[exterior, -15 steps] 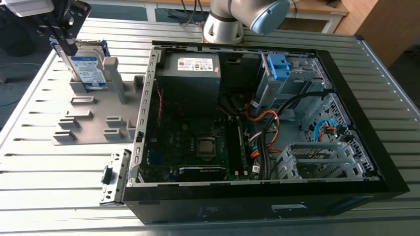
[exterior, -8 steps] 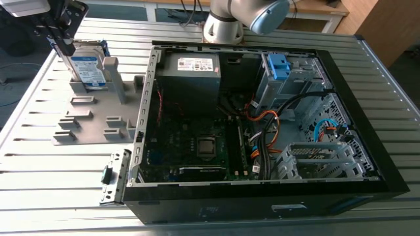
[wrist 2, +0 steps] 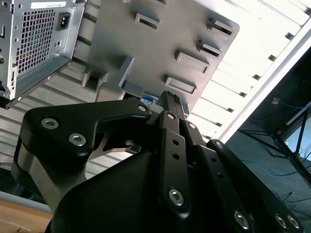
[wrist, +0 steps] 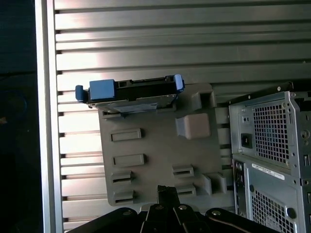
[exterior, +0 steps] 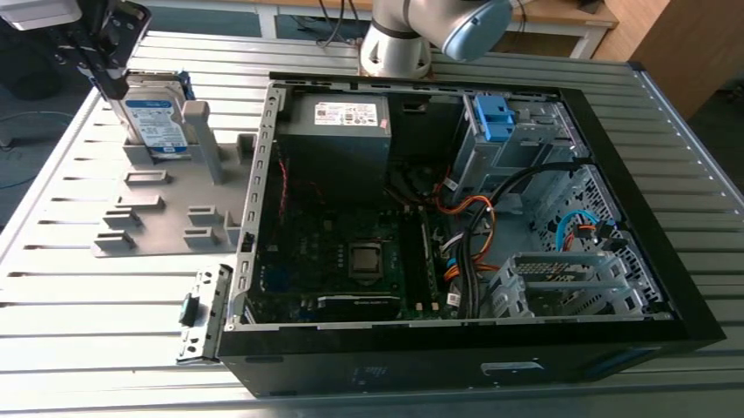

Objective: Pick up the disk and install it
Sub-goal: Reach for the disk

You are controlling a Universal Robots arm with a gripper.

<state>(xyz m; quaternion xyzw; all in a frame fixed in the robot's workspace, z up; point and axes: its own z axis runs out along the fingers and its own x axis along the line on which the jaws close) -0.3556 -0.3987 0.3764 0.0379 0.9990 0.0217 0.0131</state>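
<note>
Pick-up step in hand. Disk [exterior: 157, 122] seen upright in grey holder [exterior: 163, 209], not yet gripped. End effector [wrist: 167, 191] pinched narrow, nearby; wider opening needed.

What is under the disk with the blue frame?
The disk stands upright in a grey holder plate on the slatted table. Its bottom edge is hidden behind the holder's raised blocks.

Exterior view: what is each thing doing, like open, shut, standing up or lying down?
disk: standing upright in its slot, not picked up.
pincer: shut, holding nothing, close to the disk but not touching it.
computer case: lying on its side, open, insides showing.
grey holder: lying flat on the table, carrying the disk.
</note>
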